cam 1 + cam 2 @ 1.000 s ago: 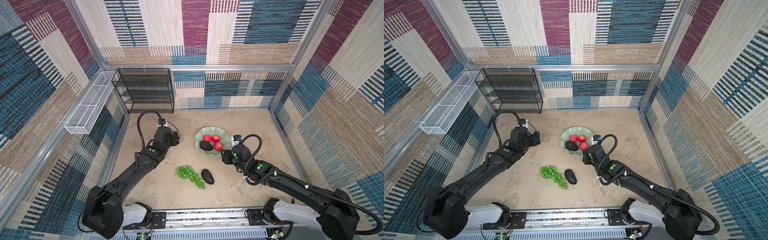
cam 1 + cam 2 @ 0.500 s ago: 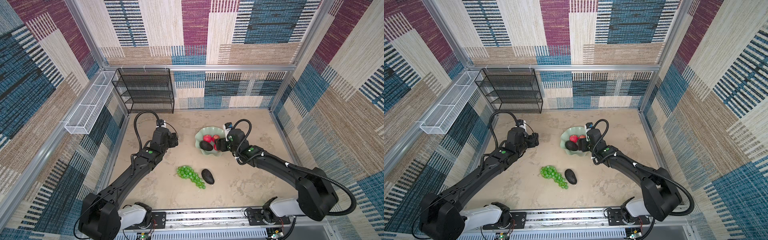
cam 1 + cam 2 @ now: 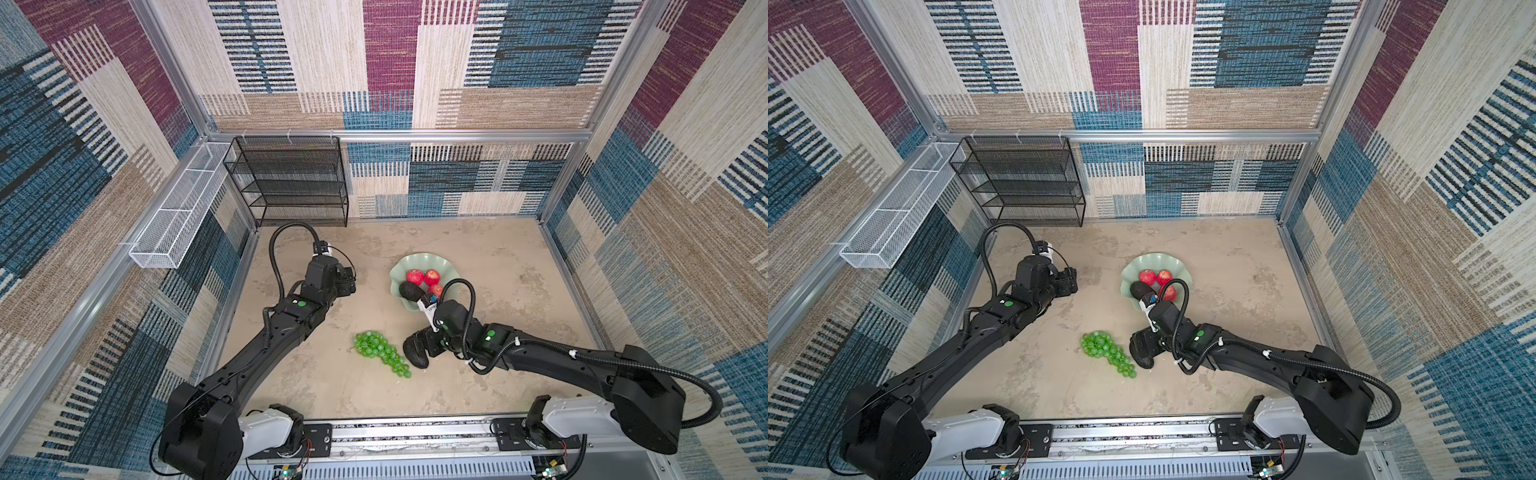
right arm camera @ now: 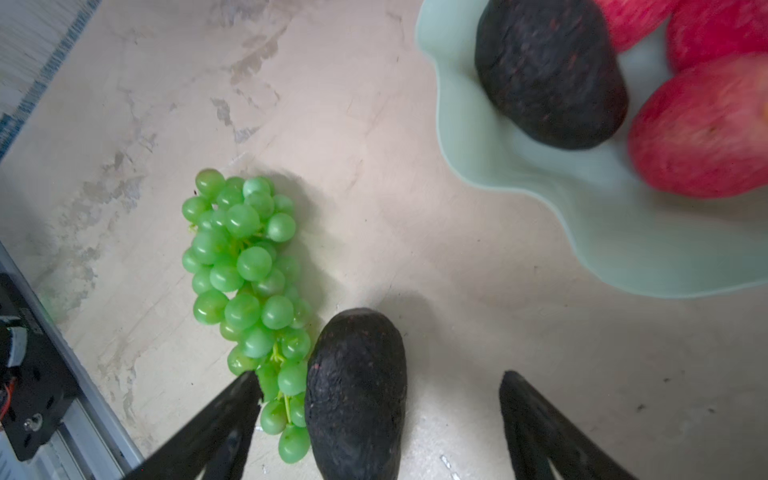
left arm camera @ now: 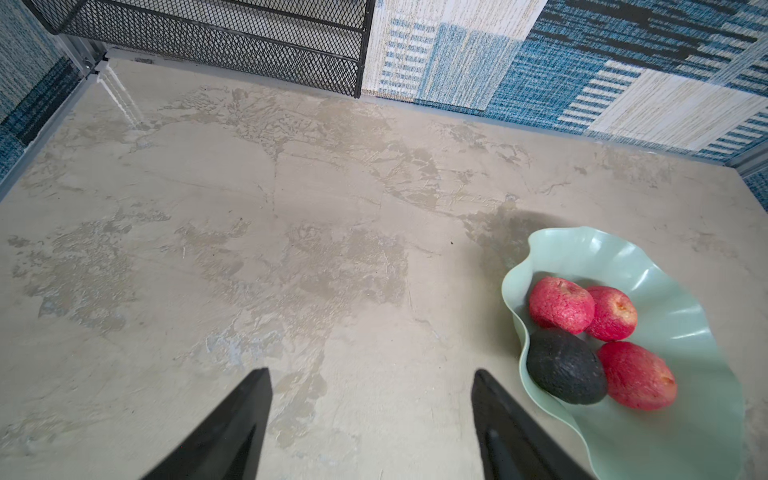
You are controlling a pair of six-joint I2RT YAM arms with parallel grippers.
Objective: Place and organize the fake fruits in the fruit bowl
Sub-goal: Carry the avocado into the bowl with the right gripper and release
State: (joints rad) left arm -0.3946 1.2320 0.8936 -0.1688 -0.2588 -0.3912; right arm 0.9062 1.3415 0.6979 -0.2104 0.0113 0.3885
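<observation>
The pale green fruit bowl holds three red apples and one dark avocado. A second avocado lies on the table in front of the bowl, touching the green grapes. My right gripper is open and straddles this avocado and the tail of the grapes without squeezing them. My left gripper hangs open and empty over bare table, left of the bowl.
A black wire shelf rack stands at the back left. A white wire basket hangs on the left wall. An aluminium rail with both arm bases runs along the front edge.
My right gripper went to the bowl, then came back toward the front and now sits open over the avocado on the table. The left arm has barely moved.
</observation>
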